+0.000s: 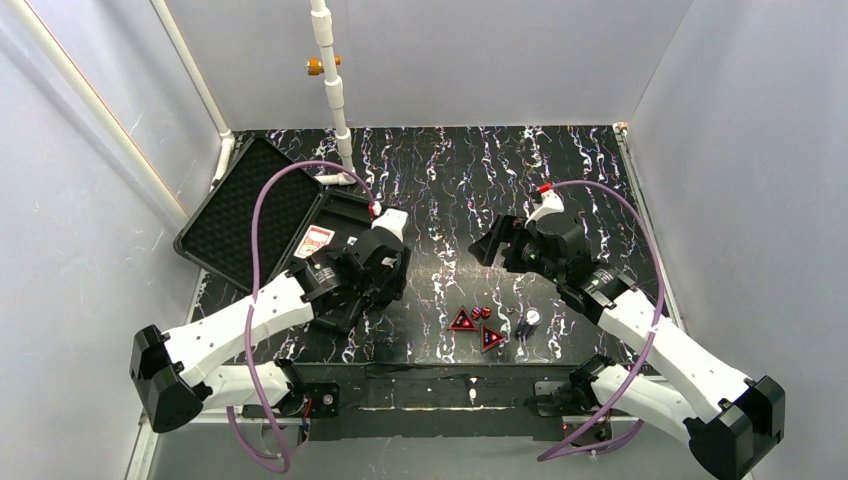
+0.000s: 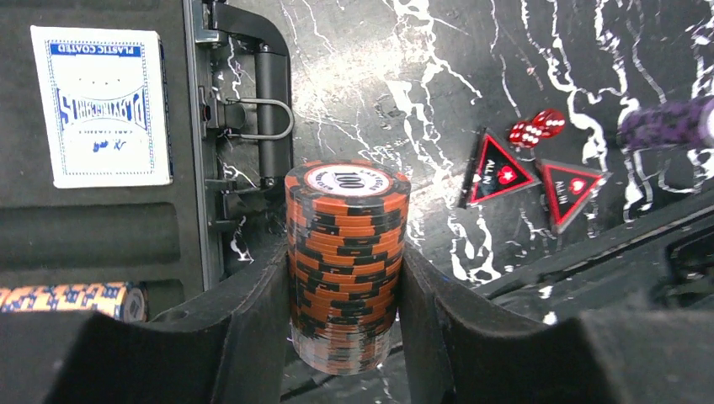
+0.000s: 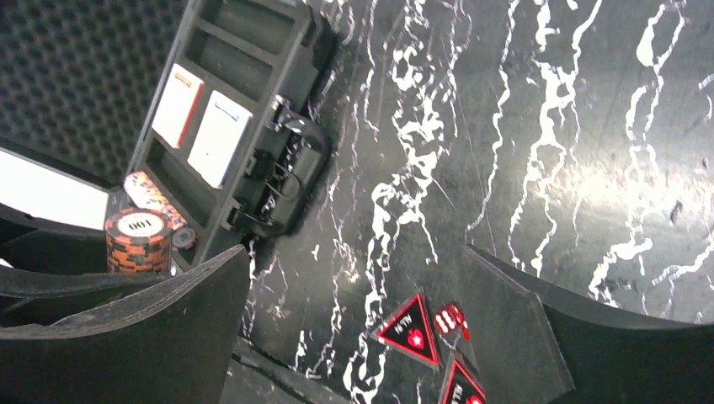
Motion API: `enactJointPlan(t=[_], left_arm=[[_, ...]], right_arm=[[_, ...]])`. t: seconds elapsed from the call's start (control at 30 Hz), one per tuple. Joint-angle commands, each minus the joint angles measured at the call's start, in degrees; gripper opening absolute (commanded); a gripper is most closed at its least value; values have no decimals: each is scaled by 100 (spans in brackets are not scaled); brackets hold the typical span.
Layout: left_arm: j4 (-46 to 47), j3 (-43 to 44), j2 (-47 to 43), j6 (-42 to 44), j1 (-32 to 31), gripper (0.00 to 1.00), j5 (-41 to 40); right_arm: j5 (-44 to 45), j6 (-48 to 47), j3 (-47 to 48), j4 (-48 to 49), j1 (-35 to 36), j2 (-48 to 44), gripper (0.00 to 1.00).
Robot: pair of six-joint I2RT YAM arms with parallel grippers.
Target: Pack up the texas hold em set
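Observation:
The black case lies open at the left, with its foam lid (image 1: 240, 205) leaning back and its tray (image 3: 221, 63) holding a red deck (image 3: 177, 105) and a blue deck (image 2: 105, 105). My left gripper (image 2: 345, 257) is shut on an upright orange-and-black chip stack (image 2: 347, 210) just outside the case's handle (image 2: 269, 101). An orange-and-blue chip stack (image 2: 76, 299) lies in a tray slot. Two red triangles (image 1: 462, 320) (image 1: 491, 338), the red dice (image 1: 480, 312) and a purple chip stack (image 1: 527, 320) lie on the table. My right gripper (image 3: 354, 252) hangs open above them, holding nothing.
A white pipe (image 1: 330, 90) stands at the back of the black marbled table (image 1: 560, 170). White walls enclose the table on three sides. The left arm (image 1: 250, 320) lies across the case's front part.

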Motion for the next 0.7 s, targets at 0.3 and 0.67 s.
enactJointPlan(t=[0.3, 0.67], left_arm=[[-1323, 489, -914, -2409, 29, 0, -1774], [-3091, 1095, 49, -4354, 997, 0, -2377]], right_arm=[[888, -609, -106, 542, 14, 375, 98], [1071, -1073, -1047, 2320, 14, 1069, 98]])
